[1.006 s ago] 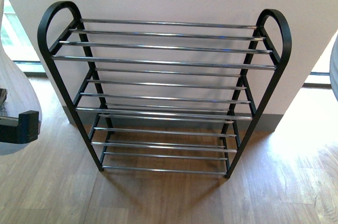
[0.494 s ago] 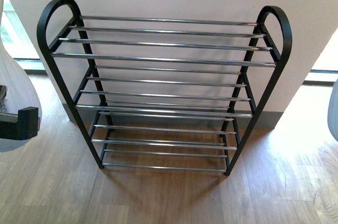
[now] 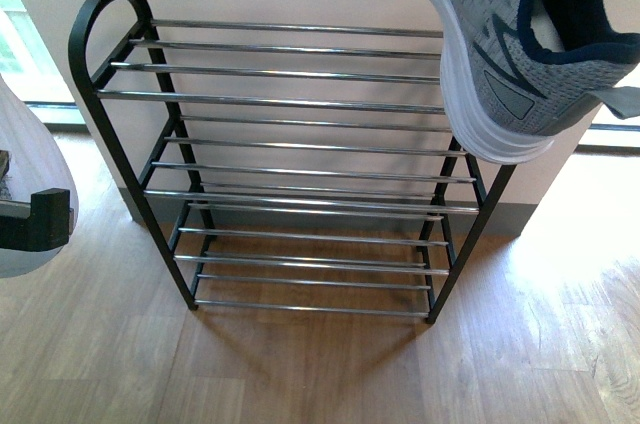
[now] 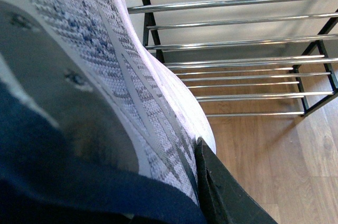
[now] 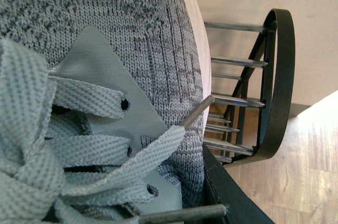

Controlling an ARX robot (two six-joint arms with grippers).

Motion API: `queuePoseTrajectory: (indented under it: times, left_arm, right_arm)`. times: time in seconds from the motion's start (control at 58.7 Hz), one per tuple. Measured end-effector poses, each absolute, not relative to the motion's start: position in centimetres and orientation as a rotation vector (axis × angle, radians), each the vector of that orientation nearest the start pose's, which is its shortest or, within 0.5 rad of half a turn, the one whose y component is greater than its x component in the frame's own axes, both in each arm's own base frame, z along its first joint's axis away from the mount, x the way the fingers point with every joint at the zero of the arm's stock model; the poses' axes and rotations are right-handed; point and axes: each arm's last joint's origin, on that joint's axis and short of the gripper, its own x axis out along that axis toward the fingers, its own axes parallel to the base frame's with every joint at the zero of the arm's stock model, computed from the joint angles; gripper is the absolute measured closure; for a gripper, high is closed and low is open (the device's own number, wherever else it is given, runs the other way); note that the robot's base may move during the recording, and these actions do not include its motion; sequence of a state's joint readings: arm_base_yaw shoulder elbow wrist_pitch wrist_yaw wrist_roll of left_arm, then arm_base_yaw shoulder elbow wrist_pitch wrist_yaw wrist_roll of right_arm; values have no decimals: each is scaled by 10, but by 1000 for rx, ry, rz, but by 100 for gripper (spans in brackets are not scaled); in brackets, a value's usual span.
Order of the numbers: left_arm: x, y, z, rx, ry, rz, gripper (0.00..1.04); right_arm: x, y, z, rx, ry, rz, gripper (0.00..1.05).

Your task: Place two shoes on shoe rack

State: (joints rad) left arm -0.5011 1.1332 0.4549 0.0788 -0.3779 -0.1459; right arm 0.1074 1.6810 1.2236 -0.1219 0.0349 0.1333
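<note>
Above the right end of the shoe rack (image 3: 280, 101), a grey knit sneaker (image 3: 500, 54) hangs tilted, its white sole turned toward the rack and its heel lowest, covering the rack's rounded right side top in the front view. The right gripper (image 5: 222, 192) shows only one black finger, pressed against the knit. With nothing else under the shoe, I judge it clamped on the sneaker. Off the rack's left end, the left gripper (image 3: 45, 219) likewise shows one finger against a second grey sneaker (image 4: 79, 49), and I read it as clamped too.

Risks, as I judge them:
- The hanging heel could strike the right side top on the way down, twisting the shoe in its grip.
- The shelves are thin rods with gaps, so a sneaker set down tilted could drop a heel or toe through, or roll off the front.
- Both arms closing on one shelf could knock the shoes together.

Count: one rack with three shelves of about four rods each, two grey sneakers with one per gripper, and no slides in view.
</note>
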Motion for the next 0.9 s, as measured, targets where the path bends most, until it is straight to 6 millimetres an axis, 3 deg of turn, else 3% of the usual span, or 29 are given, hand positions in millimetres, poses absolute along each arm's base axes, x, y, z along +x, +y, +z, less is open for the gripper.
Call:
queuePoseTrajectory:
  times: [0.443,0.903]
  left_arm:
    - [193,-94,182,113,549,-80,103]
    - [193,-94,182,113,549,-80,103]
  right_arm:
    - [439,41,233,89,700,-117,100]
    - [471,33,223,80,770,-215,100]
